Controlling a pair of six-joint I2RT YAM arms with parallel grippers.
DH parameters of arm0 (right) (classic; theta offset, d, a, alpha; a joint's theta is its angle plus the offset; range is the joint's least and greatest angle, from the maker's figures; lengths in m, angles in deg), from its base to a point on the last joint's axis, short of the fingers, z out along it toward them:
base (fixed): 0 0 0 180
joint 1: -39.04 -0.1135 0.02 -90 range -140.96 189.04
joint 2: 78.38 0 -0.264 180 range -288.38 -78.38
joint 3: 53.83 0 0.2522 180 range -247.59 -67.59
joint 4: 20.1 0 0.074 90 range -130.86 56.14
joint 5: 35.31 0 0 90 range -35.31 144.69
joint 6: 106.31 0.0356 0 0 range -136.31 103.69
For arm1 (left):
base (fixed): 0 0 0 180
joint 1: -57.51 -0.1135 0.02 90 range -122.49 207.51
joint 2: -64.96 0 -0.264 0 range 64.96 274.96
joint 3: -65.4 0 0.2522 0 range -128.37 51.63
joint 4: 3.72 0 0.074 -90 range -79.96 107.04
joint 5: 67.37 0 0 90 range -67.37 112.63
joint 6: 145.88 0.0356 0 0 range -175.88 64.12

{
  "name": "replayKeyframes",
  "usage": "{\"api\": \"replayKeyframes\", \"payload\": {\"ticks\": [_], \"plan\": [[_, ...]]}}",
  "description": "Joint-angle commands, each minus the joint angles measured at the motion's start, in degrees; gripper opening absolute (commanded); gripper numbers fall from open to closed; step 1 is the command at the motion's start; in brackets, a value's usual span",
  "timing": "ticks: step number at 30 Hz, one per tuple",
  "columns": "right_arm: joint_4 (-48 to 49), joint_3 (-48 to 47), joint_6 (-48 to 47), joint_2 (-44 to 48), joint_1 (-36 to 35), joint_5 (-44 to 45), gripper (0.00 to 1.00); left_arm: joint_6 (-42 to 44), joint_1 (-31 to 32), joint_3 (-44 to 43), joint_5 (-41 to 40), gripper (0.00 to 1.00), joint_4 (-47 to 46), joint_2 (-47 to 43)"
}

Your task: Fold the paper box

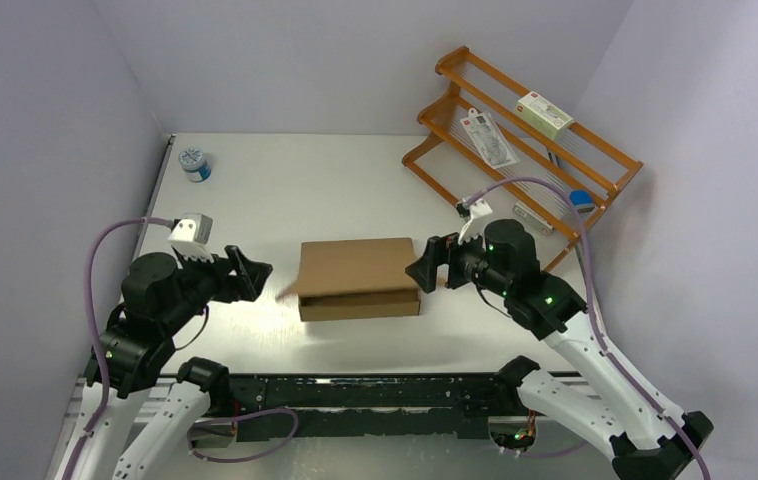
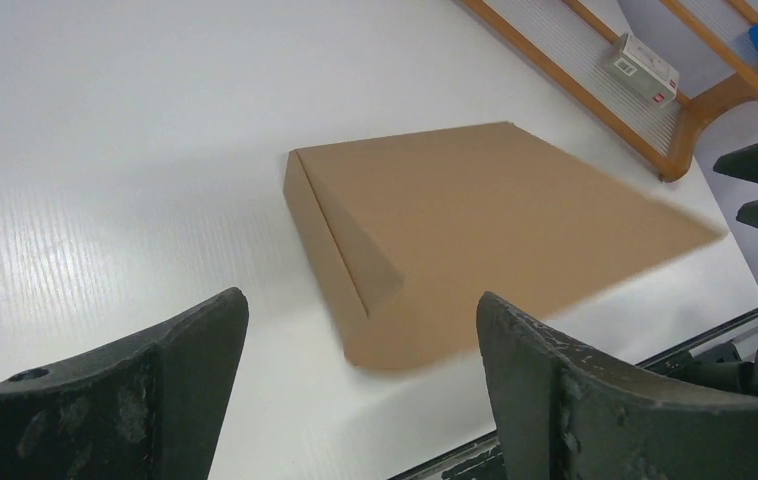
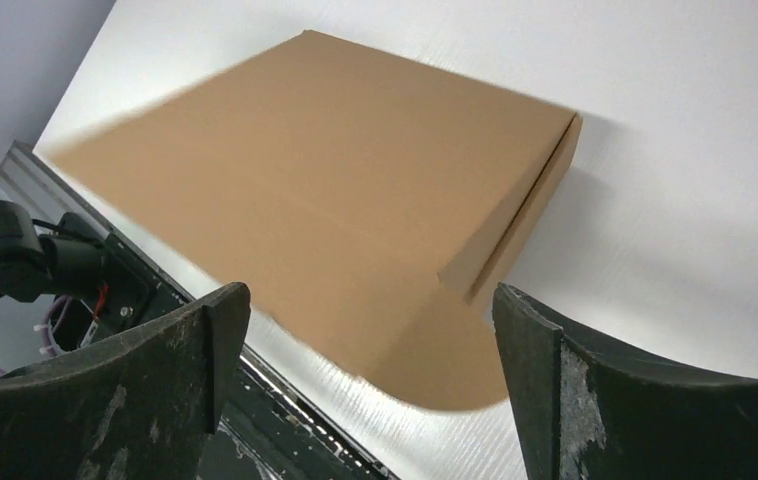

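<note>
On the surface [image 1: 255, 190] | paper box [image 1: 359, 278] lies folded | left hand [image 1: 255, 272] spread wide, empty, beside it | right hand [image 1: 420, 268] spread wide, empty, opposite

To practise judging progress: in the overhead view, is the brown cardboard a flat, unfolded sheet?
No, the brown cardboard box is folded into a shallow rectangular shape, its front wall showing beneath the lid.

Bright, even light falls from above on a white table [image 1: 285, 190]. In the top view a soft shadow hugs the near side of the paper box [image 1: 355, 265], and a patch of glare lies left of it. In both wrist views, some box edges smear with blur.
</note>
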Motion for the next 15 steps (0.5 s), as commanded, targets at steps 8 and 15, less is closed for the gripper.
{"api": "replayKeyframes", "payload": {"ticks": [8,15], "plan": [[-3.72,1.05,2.31,5.09,-0.20,-1.39,0.96,-2.28,0.24,3.01,1.81,0.89,2.14,-1.42],[2.77,8.79,7.15,2.59,-0.17,3.87,0.96,-5.85,0.24,8.03,5.85,0.89,-3.17,0.39]]}}
